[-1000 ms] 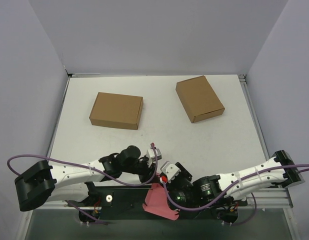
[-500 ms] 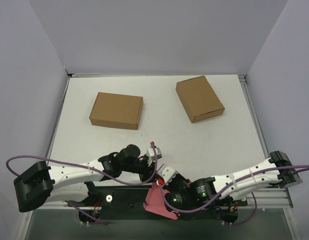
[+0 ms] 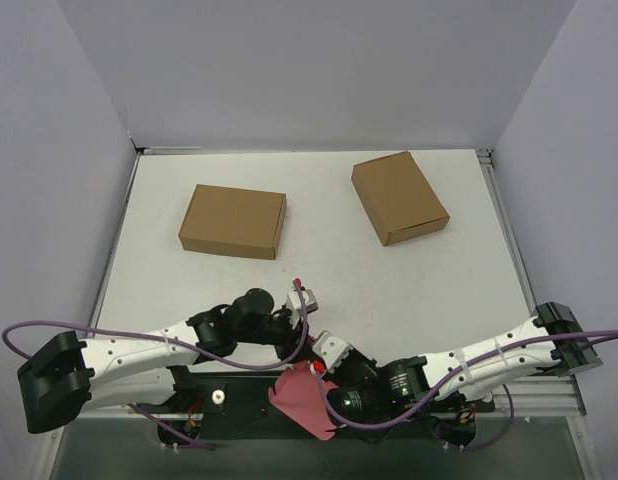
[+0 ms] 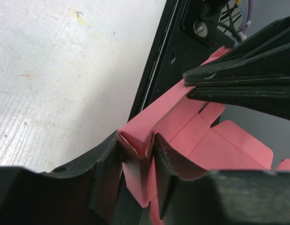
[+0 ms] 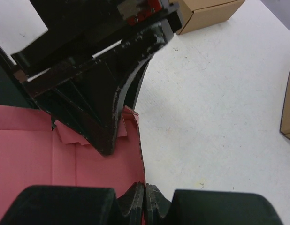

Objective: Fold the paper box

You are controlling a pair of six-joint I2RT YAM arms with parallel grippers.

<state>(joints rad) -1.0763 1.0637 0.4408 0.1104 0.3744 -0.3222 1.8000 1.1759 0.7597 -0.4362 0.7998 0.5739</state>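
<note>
Box location: paper box (image 3: 299, 402) sits off the tabletop's (image 3: 409, 300) near edge, about mid-span, held between both arms.
Left gripper (image 4: 138, 152): narrow, pinching a folded pink flap.
Right gripper (image 5: 145, 199): clamped on a side-wall edge.
Key relation: I judge both arms equally near; the sheet spreads nearward from the pinches, long axis unclear.
Markings: I read none.

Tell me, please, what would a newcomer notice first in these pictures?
The pink paper box stands out at the bottom centre of the top view, pinched by the left pincer and the right pincer. Behind, the left brown box and the right brown box lie on the white table.
</note>
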